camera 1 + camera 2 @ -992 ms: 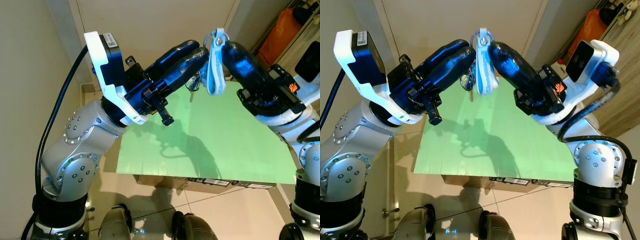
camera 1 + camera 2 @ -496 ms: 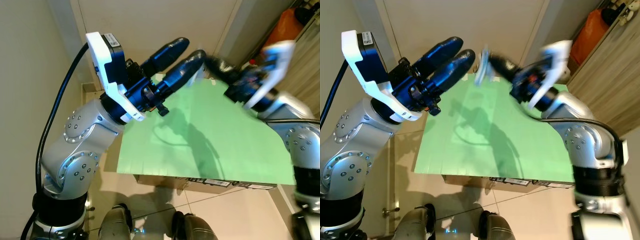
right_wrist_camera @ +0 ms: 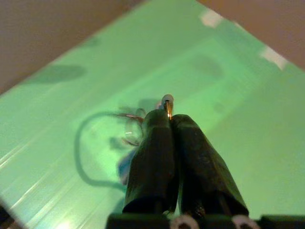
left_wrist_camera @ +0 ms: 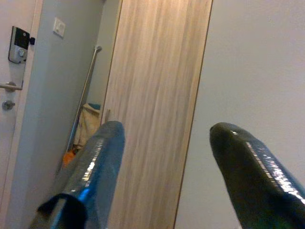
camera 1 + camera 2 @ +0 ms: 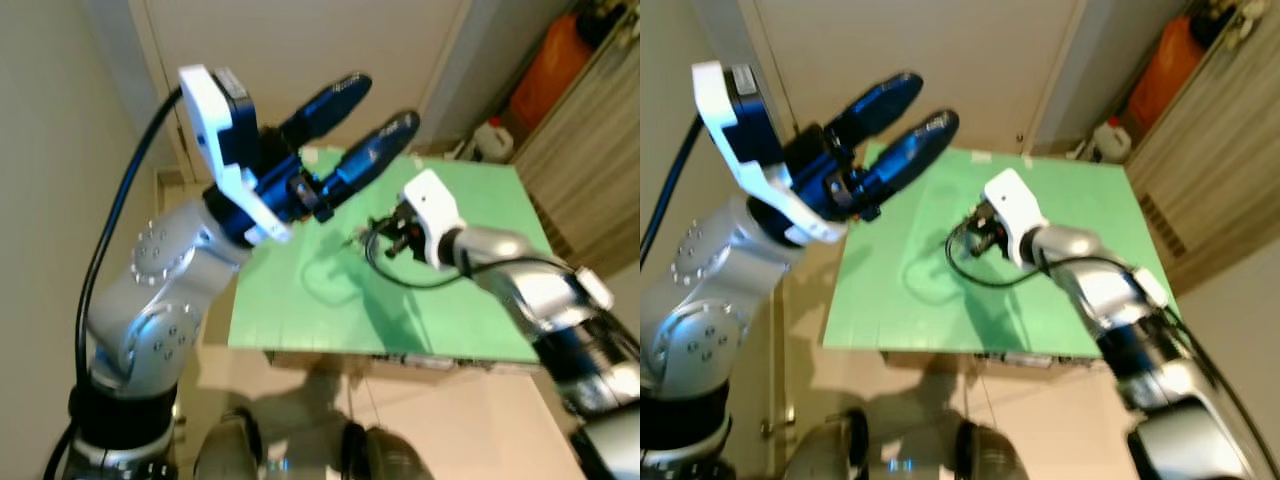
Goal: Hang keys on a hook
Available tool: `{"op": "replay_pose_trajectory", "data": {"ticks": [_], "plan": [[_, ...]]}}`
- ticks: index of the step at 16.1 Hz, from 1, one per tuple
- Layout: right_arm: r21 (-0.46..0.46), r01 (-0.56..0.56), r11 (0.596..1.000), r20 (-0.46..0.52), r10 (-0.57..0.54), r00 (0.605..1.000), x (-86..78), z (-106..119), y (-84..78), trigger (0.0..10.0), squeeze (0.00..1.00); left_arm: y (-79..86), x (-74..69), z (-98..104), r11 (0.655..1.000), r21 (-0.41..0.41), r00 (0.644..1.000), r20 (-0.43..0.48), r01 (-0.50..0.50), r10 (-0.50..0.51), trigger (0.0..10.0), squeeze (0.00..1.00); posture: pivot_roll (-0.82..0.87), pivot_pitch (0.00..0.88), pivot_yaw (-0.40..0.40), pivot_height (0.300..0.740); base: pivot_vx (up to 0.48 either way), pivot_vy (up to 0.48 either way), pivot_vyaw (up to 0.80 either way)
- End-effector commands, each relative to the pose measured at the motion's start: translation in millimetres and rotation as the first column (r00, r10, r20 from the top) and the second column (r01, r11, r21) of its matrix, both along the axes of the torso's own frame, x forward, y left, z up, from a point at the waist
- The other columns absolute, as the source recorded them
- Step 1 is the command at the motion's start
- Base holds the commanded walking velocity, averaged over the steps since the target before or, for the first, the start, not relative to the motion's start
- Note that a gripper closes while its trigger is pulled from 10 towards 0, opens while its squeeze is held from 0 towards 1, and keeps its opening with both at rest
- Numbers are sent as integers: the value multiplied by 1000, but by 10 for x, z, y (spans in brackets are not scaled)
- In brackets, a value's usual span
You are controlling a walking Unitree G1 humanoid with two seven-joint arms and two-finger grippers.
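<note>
A: Right pincer first: clamping shut on the keys, pinching a bit of metal at the very tips, dangling the rest of the bunch, blurred, underneath, just above the green mat.

B: Hovering where, exactly?

A: Hovering over the middle of the mat, a little toward its far edge. Meanwhile holding the left pincer up high on the left, fingers spread wide, gripping nothing.

B: Judging the step as what, then?

A: Probably carrying the keys in the right pincer, heading for a hook. Not making out any hook here, though.

B: So needing what next?

A: Likely turning to find the hook, lifting the keys to its height, slipping the ring over its tip, and only then loosening the fingers. Also watching the swing of the bunch; risking a miss otherwise.
</note>
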State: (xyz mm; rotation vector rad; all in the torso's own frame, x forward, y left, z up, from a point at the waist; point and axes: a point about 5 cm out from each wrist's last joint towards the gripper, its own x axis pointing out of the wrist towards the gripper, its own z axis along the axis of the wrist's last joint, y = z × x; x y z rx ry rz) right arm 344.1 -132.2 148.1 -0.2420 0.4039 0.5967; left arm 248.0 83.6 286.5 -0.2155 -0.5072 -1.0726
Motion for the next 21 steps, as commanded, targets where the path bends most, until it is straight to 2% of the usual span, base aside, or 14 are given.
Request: {"op": "replay_pose_trajectory", "data": {"ticks": [1,2,3,5,7,8,9,10,11,16,17,19,20,21], "plan": [[38,201,979,-16,-200,980,129,-33,-251,0,0,-41,-24,19,1000,6,1000,18,7,-7,10000,1000,9,164,-98,740,0,0,0],[47,260,964,-31,-259,965,159,-63,-315,0,0,-42,-27,16,1000,6,1000,18,6,-6,10000,1000,9,164,-98,740,0,0,0],[-82,257,963,-2,-258,966,167,-123,-421,0,0,-42,-31,9,1000,7,1000,17,4,-4,10000,1000,11,166,-98,740,0,0,0],[-228,94,969,-73,-113,991,90,-228,-466,0,0,-45,-36,-13,1000,17,1000,11,0,-1,10000,1000,10,170,-98,740,0,0,0],[-195,87,977,-52,-99,994,127,-173,-443,0,0,-48,-38,-31,1000,23,1000,5,1,-1,10000,1000,12,174,-102,740,0,0,0],[-53,15,999,-121,-22,992,88,-167,-323,0,0,-46,-38,-36,1000,27,1000,4,0,0,10000,933,7,174,-100,740,0,0,0],[-99,62,993,-89,-71,993,134,-164,-384,0,0,-48,-39,-36,1000,28,1000,3,0,0,10000,557,15,176,-102,740,0,0,0],[-69,-21,997,-129,12,992,70,-176,-345,0,0,-51,-36,-44,999,45,1000,5,-7,7,10000,0,14,176,-101,740,0,0,0],[-145,60,988,-87,-73,994,130,-170,-460,0,0,-56,-36,-43,999,44,1000,3,-6,6,10000,0,14,176,-101,740,0,0,0],[-118,47,992,-87,-58,995,142,-164,-450,0,0,-105,-48,-31,999,36,1000,5,0,-1,10000,0,16,177,-101,740,0,0,0],[12,-22,1000,-62,23,998,119,-7,-250,0,0,-111,-47,-31,999,35,1000,6,-1,1,10000,0,24,181,-107,740,0,0,0],[44,74,996,112,-78,991,264,139,-280,0,0,-115,-40,-40,999,36,1000,5,-3,3,10000,0,10,175,-103,740,0,0,0],[211,89,973,185,-130,974,300,251,-295,0,0,-121,-38,-49,999,39,1000,5,-5,5,10000,0,10,175,-103,740,0,0,0],[448,93,889,252,-226,941,319,449,-332,0,0,-118,-41,-51,999,40,1000,5,-6,6,10000,0,18,175,-107,740,0,0,0]]}}
